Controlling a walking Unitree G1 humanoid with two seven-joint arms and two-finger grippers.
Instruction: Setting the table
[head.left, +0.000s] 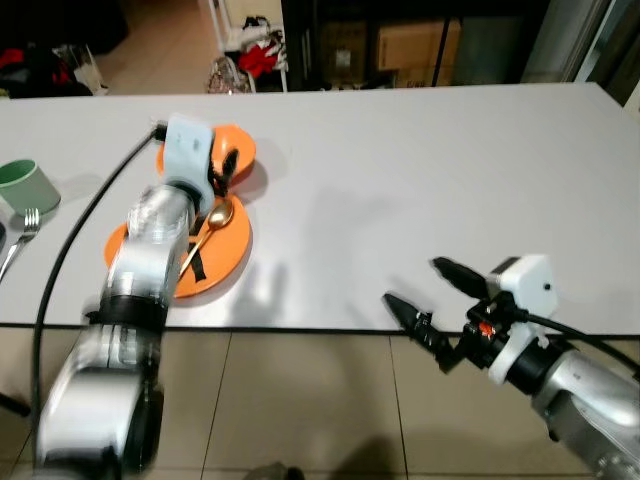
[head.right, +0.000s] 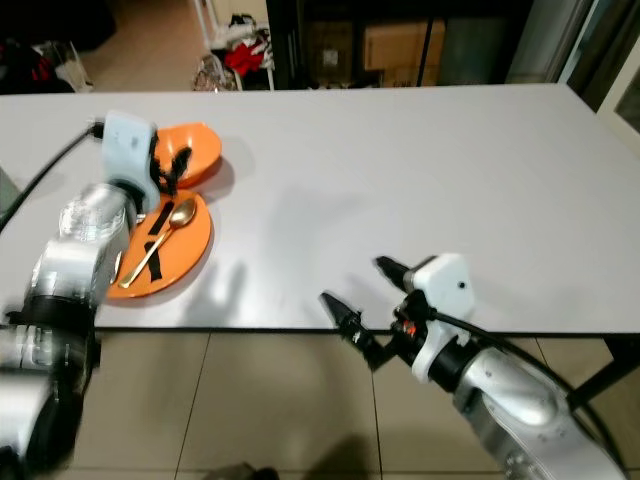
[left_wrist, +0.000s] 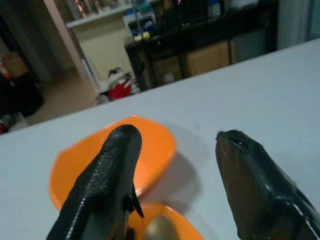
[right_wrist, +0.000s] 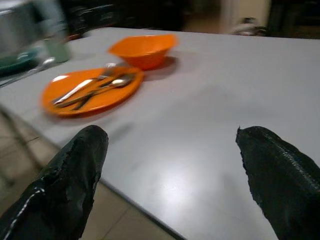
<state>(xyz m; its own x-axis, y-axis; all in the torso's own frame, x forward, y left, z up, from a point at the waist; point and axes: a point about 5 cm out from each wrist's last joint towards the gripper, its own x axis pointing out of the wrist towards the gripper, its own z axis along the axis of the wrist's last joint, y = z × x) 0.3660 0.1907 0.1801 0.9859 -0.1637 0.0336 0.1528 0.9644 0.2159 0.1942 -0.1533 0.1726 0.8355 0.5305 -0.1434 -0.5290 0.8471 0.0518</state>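
Observation:
An orange plate (head.left: 228, 262) lies near the white table's (head.left: 400, 170) front left edge. A gold spoon (head.left: 213, 222) and a dark utensil (head.left: 197, 255) rest on it. An orange bowl (head.left: 242, 148) stands just behind the plate, touching its far rim. My left gripper (head.left: 224, 172) hovers open over the plate's far side beside the bowl, with nothing between its fingers (left_wrist: 105, 185). My right gripper (head.left: 412, 281) is open at the table's front edge, well right of the plate (right_wrist: 95, 92), and holds nothing.
A pale green cup (head.left: 25, 186) and a silver fork (head.left: 22, 232) sit at the table's far left. Boxes and clutter (head.left: 250, 55) line the dark room behind the table. Tiled floor (head.left: 300, 400) lies below the front edge.

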